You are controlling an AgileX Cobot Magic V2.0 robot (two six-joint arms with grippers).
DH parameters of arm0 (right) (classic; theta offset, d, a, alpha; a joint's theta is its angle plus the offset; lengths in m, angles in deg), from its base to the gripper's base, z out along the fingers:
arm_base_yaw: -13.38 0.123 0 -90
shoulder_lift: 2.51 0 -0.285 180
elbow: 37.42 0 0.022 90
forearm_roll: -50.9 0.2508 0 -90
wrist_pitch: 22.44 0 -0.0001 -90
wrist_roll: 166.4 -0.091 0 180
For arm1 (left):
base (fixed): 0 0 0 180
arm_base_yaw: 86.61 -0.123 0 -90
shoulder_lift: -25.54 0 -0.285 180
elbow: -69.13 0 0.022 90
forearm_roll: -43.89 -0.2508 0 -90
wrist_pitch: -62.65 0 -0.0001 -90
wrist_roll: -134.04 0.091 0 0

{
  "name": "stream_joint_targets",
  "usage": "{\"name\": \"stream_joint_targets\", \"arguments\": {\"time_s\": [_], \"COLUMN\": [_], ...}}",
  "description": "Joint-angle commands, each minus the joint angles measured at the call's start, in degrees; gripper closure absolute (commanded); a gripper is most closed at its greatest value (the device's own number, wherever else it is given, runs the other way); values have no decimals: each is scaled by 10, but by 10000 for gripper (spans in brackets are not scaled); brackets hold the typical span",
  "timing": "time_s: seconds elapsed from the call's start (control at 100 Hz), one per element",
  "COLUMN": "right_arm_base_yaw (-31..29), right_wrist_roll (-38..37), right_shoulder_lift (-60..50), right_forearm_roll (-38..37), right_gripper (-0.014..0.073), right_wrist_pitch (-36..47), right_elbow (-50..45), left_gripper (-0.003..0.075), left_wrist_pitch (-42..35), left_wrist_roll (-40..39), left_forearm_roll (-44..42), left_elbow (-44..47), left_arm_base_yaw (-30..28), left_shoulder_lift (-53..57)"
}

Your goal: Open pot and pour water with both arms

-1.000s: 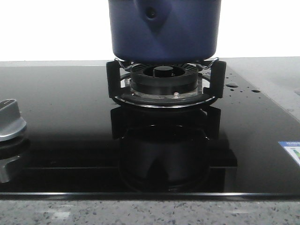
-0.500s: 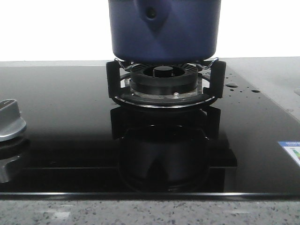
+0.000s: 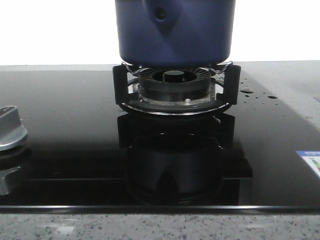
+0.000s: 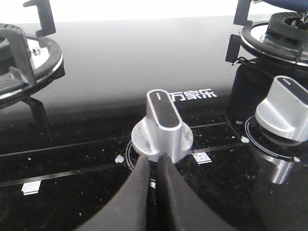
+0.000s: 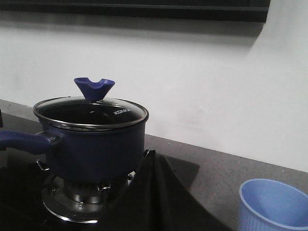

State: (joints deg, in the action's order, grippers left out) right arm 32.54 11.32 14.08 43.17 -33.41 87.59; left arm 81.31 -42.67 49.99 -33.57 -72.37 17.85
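Front view: the pot (image 3: 175, 32) stands upright on the burner grate (image 3: 175, 92), handle mount facing the camera. Right wrist view: its glass lid (image 5: 91, 109) is on; contents indiscernible; a light blue cup (image 5: 274, 204) sits apart on the table (image 5: 226, 178). Left tool (image 4: 155, 166) closed, empty, by a knob (image 4: 162, 125); right tool closed, empty.

Smooth matte-black left tool (image 4: 153, 169), two slim curved fingers (image 4: 138, 185) tapering to rounded tips

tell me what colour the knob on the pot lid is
Blue, matching the pot; the lid knob shows best in the right wrist view.
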Motion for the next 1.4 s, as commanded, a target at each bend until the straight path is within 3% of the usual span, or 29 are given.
{"name": "stream_joint_targets", "arguments": {"time_s": [0.0,0.2,0.33,0.57,0.67,0.72,0.87,0.97,1.39], "right_arm_base_yaw": [0,0,-23,-150,-185,-193,-196,-197,-197], "right_wrist_roll": [4,4,4,0,0,0,0,0,0], "right_shoulder_lift": [4,4,4,-8,-34,-52,-103,-105,-105], "right_forearm_roll": [-8,-8,-15,-15,-15,-8,12,14,14], "right_gripper": [665,665,665,665,665,665,665,665,665], "right_wrist_pitch": [41,41,-8,137,148,131,-22,-67,-71], "right_elbow": [15,13,-16,-179,-231,-247,-245,-245,-245], "left_gripper": [741,741,741,741,741,741,741,741,741], "left_wrist_pitch": [-24,-24,-24,-24,-24,-24,-24,-24,-24], "left_wrist_roll": [-5,-5,-5,-5,-5,-5,-5,-5,-5], "left_forearm_roll": [1,1,1,1,1,1,1,1,1], "left_elbow": [26,26,26,26,26,26,26,26,26], "left_arm_base_yaw": [-1,-1,-1,-1,-1,-1,-1,-1,-1], "left_shoulder_lift": [18,18,18,18,18,18,18,18,18]}}
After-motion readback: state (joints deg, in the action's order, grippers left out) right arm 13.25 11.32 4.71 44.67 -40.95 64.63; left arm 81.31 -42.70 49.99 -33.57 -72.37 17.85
